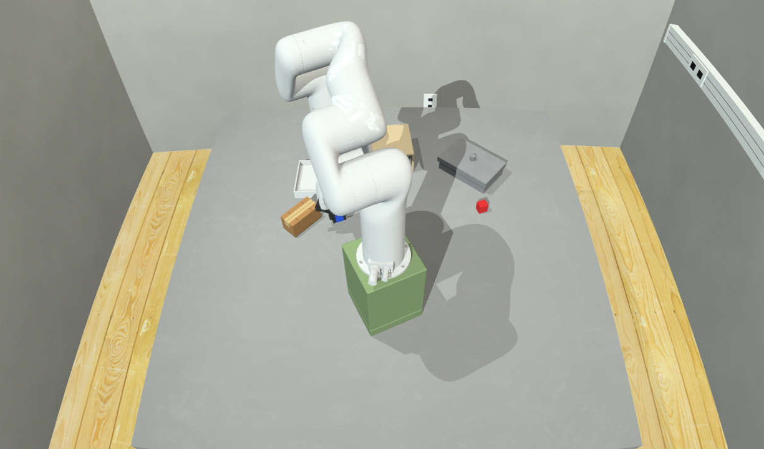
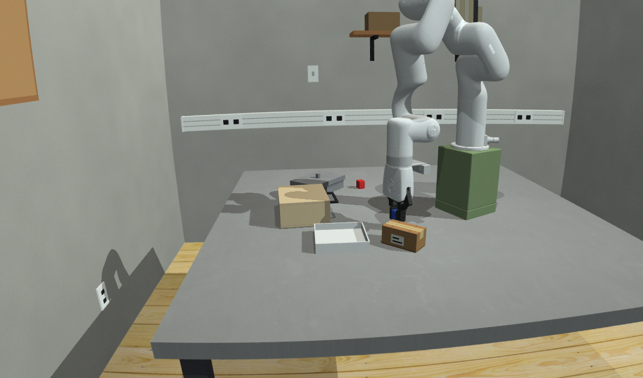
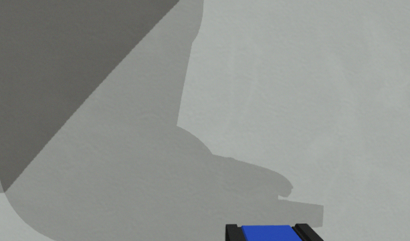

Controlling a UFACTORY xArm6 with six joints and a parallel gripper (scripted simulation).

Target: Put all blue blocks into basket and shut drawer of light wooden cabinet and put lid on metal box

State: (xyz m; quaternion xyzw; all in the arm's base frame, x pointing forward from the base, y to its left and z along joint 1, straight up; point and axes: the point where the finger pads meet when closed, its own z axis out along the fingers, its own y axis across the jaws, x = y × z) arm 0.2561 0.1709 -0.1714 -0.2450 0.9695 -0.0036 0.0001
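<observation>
My gripper [image 2: 397, 212] [image 3: 269, 233] is shut on a blue block [image 1: 338, 218] [image 2: 393, 215] [image 3: 268, 233] and holds it just above the table, behind the cardboard box [image 1: 299, 216] [image 2: 403, 234]. The basket, a shallow white tray [image 1: 300, 184] [image 2: 340, 242], stands empty to the left of that box in the exterior view. The light wooden cabinet [image 1: 400, 139] [image 2: 303, 211] stands behind the basket. The metal box [image 1: 473, 165] [image 2: 316, 179] has its lid with a knob on top. The arm hides most of the gripper in the top view.
A red block [image 1: 482, 206] [image 2: 360, 184] lies on the table near the metal box. The arm's green pedestal [image 1: 386, 290] [image 2: 466, 180] stands close to the gripper. The wrist view shows grey table, shadows and the blue block between my fingertips.
</observation>
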